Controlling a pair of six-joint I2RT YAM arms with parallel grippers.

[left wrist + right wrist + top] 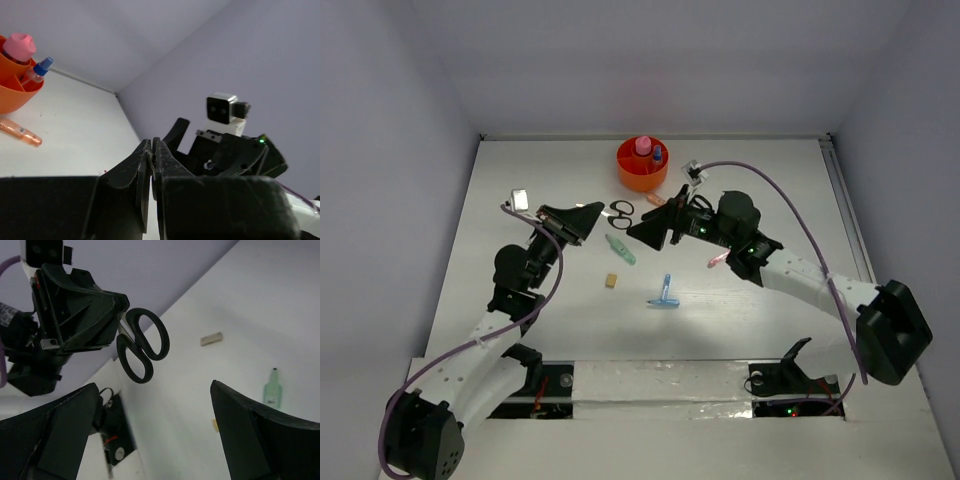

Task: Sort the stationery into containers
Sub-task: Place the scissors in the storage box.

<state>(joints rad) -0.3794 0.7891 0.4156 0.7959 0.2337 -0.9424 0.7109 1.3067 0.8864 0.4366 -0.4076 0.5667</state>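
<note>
While the left gripper (592, 213) clamps the blades of a pair of black-handled metal scissors (620, 209), its two black fingers (142, 170) are pressed together on the thin steel. The two handle loops stick out towards the right gripper (644, 232). From the right wrist camera, the scissors appear to be held clear of the white table (760, 200), with the loops hanging free.

The right gripper faces those loops from close by. Its fingers stand wide apart and nothing is between them.

A small round bright-orange plastic tub (642, 172) with inner dividers sits at the far middle of the table. A pink-capped glue bottle (643, 146) stands upright in it. A small clear blue-capped bottle (658, 154) leans beside the glue bottle (which compartment each one occupies is hard to tell).

A short translucent orange tube (20, 132) lies flat on the table just in front of the tub.

The other loose pieces lie on the table nearer the arm bases:
- A pale green bottle-shaped piece (620, 249) lies below the scissors.
- A tan eraser cube (611, 281) lies a little nearer than the green piece, apart from it.
- A light-blue T-shaped piece (665, 293) lies to the right of the eraser.
- A slim pink piece (718, 261) lies close against the right arm.

Plain lilac-grey walls (650, 60) enclose the table on three sides.
</note>
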